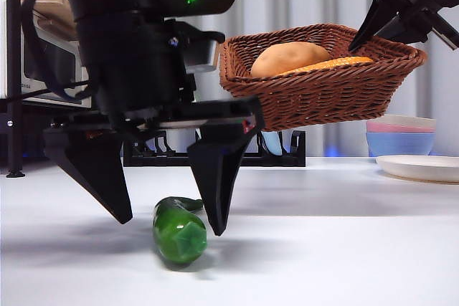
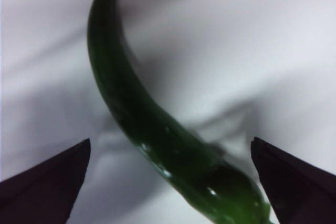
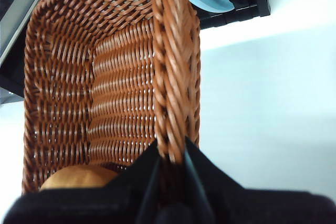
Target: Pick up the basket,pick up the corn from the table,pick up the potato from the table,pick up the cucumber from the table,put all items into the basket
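Observation:
The glossy green cucumber [image 1: 178, 231] lies on the white table [image 1: 330, 249], pointing toward the front camera. My left gripper [image 1: 168, 220] hangs open just above it, one jaw on each side of the cucumber [image 2: 157, 124], not touching it. My right gripper [image 3: 172, 156] is shut on the braided rim of the brown wicker basket [image 3: 100, 77] and holds it in the air. The basket [image 1: 323, 94] hangs tilted at the upper right of the front view. Inside it lie the tan potato [image 1: 288, 58] and the orange-yellow corn [image 1: 331, 64]. The potato [image 3: 79, 178] shows partly in the right wrist view.
Stacked pastel bowls [image 1: 400, 134] and a white plate [image 1: 419, 168] stand at the right. A black rack [image 1: 215, 155] sits behind the left gripper. An appliance [image 1: 50, 41] stands at the back left.

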Controlling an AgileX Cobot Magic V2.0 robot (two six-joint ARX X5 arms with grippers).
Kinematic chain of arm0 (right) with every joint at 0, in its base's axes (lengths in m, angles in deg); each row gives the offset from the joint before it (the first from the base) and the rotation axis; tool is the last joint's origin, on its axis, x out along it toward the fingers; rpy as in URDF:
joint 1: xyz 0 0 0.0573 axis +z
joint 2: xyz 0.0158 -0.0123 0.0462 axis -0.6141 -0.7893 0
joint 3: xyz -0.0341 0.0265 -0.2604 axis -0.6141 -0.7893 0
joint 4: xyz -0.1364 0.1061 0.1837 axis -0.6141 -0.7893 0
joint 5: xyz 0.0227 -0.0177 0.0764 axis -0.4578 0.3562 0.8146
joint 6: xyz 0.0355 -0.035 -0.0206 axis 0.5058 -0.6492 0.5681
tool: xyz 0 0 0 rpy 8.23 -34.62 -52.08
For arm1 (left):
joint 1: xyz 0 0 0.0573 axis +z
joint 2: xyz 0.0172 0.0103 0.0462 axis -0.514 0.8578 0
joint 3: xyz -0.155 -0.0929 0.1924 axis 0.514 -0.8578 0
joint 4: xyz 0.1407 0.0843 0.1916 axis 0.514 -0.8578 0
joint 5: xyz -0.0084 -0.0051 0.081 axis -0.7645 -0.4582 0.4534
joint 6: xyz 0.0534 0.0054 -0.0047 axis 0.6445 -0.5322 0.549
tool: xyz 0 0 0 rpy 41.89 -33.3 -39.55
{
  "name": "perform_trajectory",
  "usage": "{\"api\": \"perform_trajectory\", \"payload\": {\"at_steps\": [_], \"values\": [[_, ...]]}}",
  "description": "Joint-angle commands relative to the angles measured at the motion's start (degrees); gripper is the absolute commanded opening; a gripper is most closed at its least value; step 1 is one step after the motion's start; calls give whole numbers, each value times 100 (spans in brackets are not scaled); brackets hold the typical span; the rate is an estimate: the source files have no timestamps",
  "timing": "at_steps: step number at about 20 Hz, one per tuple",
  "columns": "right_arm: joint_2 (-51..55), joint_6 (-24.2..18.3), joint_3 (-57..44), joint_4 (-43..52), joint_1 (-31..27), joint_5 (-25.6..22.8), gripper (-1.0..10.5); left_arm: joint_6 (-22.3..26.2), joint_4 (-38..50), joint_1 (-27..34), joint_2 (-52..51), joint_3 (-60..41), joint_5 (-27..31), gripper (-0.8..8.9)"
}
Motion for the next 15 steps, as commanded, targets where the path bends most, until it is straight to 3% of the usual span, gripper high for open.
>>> {"api": "perform_trajectory", "payload": {"at_steps": [1,3,4,11,13,15], "values": [[-2,114,13,133,-4,50,-16,11,129,26,87,-46,31,316],[-2,111,13,140,-9,48,-16,179,260,26,105,-70,28,76],[-2,111,13,142,-9,48,-16,201,306,24,107,-92,26,5],[0,94,13,155,-76,50,-16,627,282,22,105,-98,31,-9],[-2,85,13,155,-76,50,-16,955,125,17,-39,-76,-31,-9],[0,66,13,155,-76,48,-16,1521,-476,9,-470,44,-455,-9]]}}
